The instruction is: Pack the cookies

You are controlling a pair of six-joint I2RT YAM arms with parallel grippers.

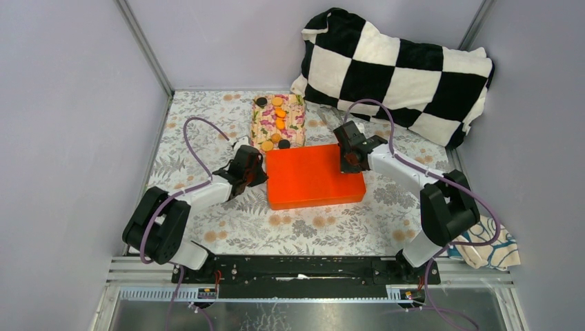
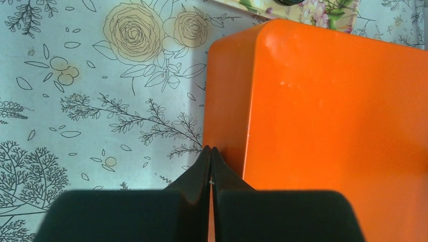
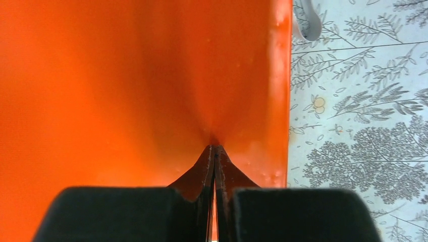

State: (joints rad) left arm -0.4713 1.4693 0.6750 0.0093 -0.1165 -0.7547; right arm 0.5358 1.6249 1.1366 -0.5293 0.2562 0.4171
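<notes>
Grey walls enclose a flowered tablecloth [image 1: 200, 124]. From above, one orange box [image 1: 314, 178] lies at center and one checkered pillow [image 1: 400, 65] at upper right. The cookies [image 1: 278, 121], roughly five orange and two black, sit on a floral cloth [image 1: 295, 124] at upper center. In the left wrist view, the left gripper [image 2: 211, 151] is clenched on nothing beside the box's edge. In the right wrist view, the right gripper [image 3: 215, 147] is clenched empty over the box top.

No legible txt, labels, brand marks, nos. or signs in any of the 3 views. Printed surfaces show pattern only: floral line-art on the tablecloth [image 1: 310, 227], coloured flowers on the small cloth [image 1: 296, 131] at upper centre of the top view, and b/w checks on the pillow [image 1: 400, 62] at upper right.
</notes>
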